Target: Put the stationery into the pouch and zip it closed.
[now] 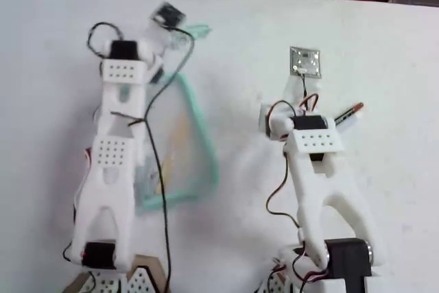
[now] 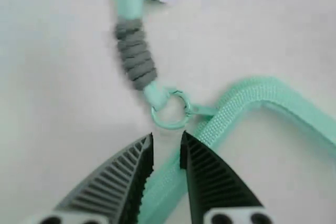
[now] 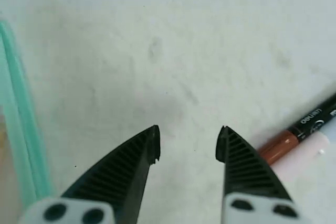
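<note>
Pouch [image 1: 195, 143] with the mint trim is lying flat on the white surface [image 1: 55, 46] in the high view, roughly 9 o'clock from the middle of the shot. The left arm [image 1: 113, 149] stretches right over its 9 o'clock side. The right arm [image 1: 314, 143] sits well apart from it, over at 3 o'clock. A pen [image 1: 348, 112] lies on the surface just beside that arm's wrist, at about its 2 o'clock, so it's outside the pouch.

Left wrist view: the left end effector [image 2: 167, 139] has its tips clearly apart and nothing pinched between them. The mint zip [image 2: 247, 98] runs under the tips. The pull ring [image 2: 170, 113] sits just ahead of them, not touching, and a grey-wrapped cord [image 2: 135, 51] leads off from the ring.

Right wrist view: the right end effector [image 3: 189, 132] is spread wide over bare surface and holds nothing. The pen's brown and black barrel is near one finger [image 3: 239, 161], and the pouch's mint edge is off past the other finger.
</note>
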